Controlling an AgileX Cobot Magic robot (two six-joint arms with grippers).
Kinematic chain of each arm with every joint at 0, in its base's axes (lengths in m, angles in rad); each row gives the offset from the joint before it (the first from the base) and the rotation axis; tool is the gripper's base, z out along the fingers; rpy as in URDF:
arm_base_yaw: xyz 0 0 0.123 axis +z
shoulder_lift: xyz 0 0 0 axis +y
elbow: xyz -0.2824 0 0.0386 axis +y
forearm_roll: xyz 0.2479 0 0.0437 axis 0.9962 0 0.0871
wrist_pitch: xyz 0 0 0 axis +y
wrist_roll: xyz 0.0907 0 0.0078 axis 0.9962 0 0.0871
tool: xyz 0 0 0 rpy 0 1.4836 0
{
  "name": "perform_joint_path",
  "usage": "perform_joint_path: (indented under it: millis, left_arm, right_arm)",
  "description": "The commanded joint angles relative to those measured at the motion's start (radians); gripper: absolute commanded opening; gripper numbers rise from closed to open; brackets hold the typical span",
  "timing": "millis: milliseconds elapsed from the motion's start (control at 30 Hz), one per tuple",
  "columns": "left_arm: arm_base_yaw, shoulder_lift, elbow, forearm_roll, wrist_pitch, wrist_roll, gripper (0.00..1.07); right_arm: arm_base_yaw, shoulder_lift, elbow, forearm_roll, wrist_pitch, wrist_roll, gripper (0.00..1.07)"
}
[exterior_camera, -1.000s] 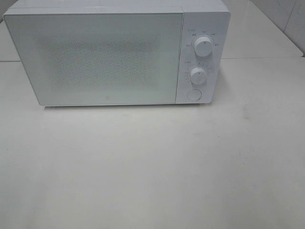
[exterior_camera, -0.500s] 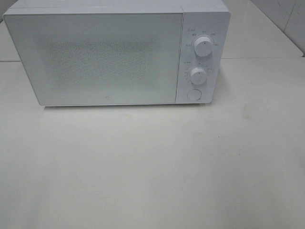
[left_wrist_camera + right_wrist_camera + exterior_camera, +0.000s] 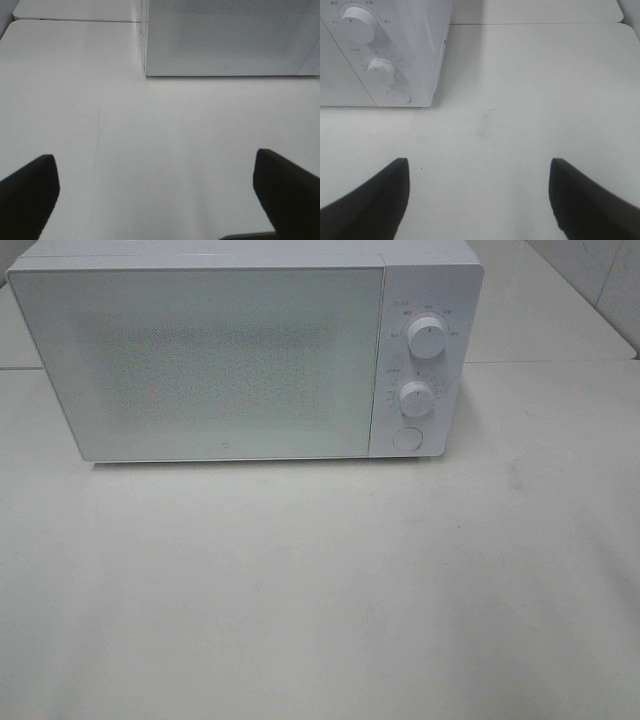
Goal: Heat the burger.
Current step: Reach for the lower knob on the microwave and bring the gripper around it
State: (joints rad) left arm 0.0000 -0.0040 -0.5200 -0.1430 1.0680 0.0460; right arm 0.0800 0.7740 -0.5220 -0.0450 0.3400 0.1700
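The burger is out of view in every frame. A white microwave (image 3: pixel 250 350) stands at the back of the table with its frosted door (image 3: pixel 200 360) shut. Two dials (image 3: pixel 427 340) (image 3: pixel 416 398) and a round button (image 3: pixel 407 438) sit on its right panel. My left gripper (image 3: pixel 155 187) hovers open over bare table in front of the microwave's left corner (image 3: pixel 147 72). Over the table to the right of the control panel (image 3: pixel 385 65), my right gripper (image 3: pixel 479 190) stands open. Nothing lies between either pair of fingers. Neither arm appears in the exterior high view.
The white table (image 3: pixel 320 590) spreads wide in front of the microwave. A seam between table tops (image 3: pixel 550 362) runs behind on the right, and tiled wall (image 3: pixel 600 280) rises at the far right corner.
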Motion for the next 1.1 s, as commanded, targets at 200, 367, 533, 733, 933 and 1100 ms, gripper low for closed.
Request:
perform_joint_path:
  millis: [200,367,533,733,933,1100]
  left_arm:
    - [0.001,-0.016,0.004,-0.005,0.003,-0.007,0.98]
    - [0.001,-0.016,0.004,-0.005,0.003,-0.007,0.98]
    - [0.001,-0.016,0.004,-0.005,0.003,-0.007,0.98]
    - [0.001,-0.016,0.004,-0.005,0.003,-0.007,0.98]
    - [0.001,-0.016,0.004,-0.005,0.003,-0.007,0.98]
    - [0.001,-0.016,0.004,-0.005,0.003,-0.007,0.98]
  right_arm:
    - [-0.003,0.139,0.070,0.000,-0.242,0.010,0.75]
    - [-0.001,0.248,0.158,0.000,-0.511,0.014,0.75]
    - [-0.001,0.305,0.220,0.000,-0.714,-0.007,0.75]
    - [-0.001,0.351,0.265,0.073,-0.858,-0.075,0.75]
    - [0.048,0.410,0.328,0.249,-1.016,-0.217,0.75]
    - [0.189,0.473,0.344,0.378,-1.124,-0.296,0.75]
